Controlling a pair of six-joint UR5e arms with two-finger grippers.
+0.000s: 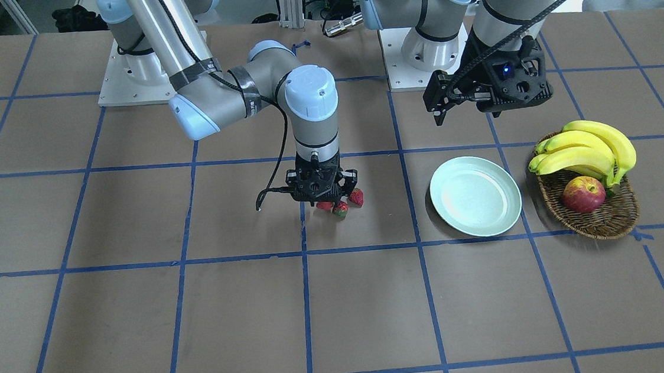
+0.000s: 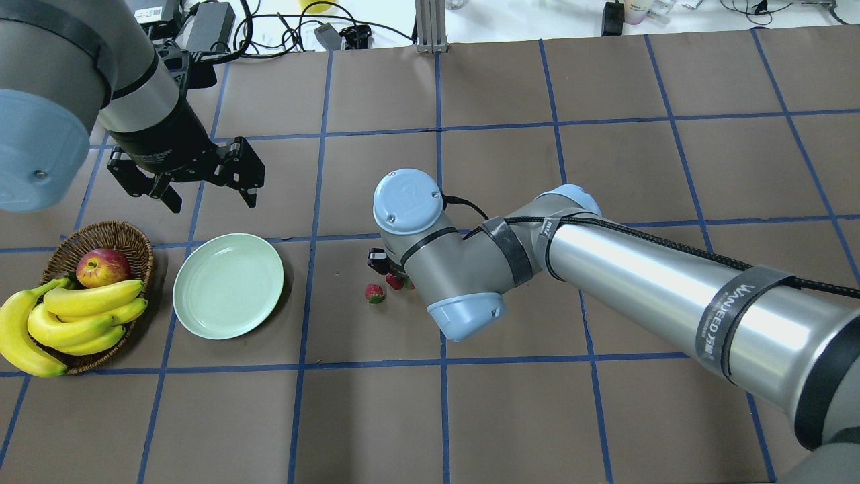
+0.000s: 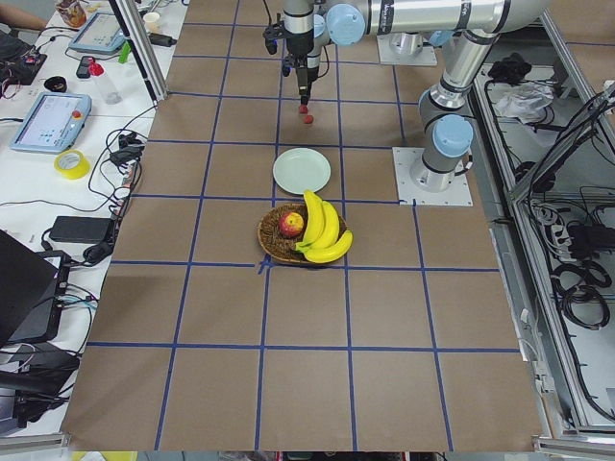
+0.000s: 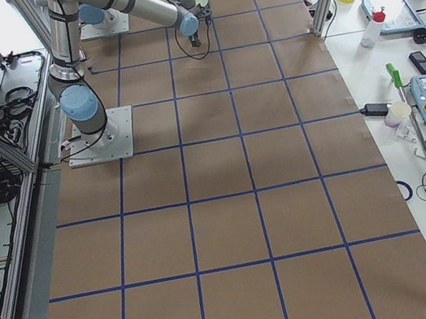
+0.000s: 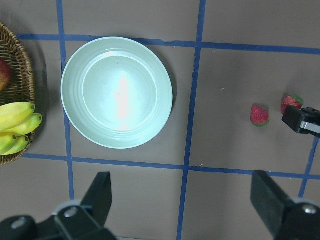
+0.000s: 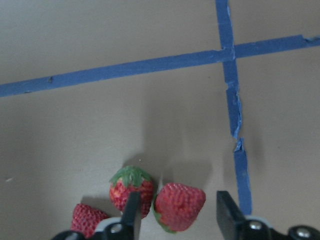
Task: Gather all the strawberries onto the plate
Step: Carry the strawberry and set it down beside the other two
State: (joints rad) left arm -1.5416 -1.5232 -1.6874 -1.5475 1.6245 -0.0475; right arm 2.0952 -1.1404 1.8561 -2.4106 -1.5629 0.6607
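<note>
My right hand hangs open and empty at the wrist view's bottom edge, one strawberry between its jaws and two more strawberries just left. The plate lies well off toward the overhead view's left, near my left hand, also open and empty.

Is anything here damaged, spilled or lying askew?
Only one small thing: the blue tape beside the strawberries is torn and jagged just past a crossing in the right wrist view. Nothing is spilled. The plate lies flat and empty, and the basket sits upright.
</note>
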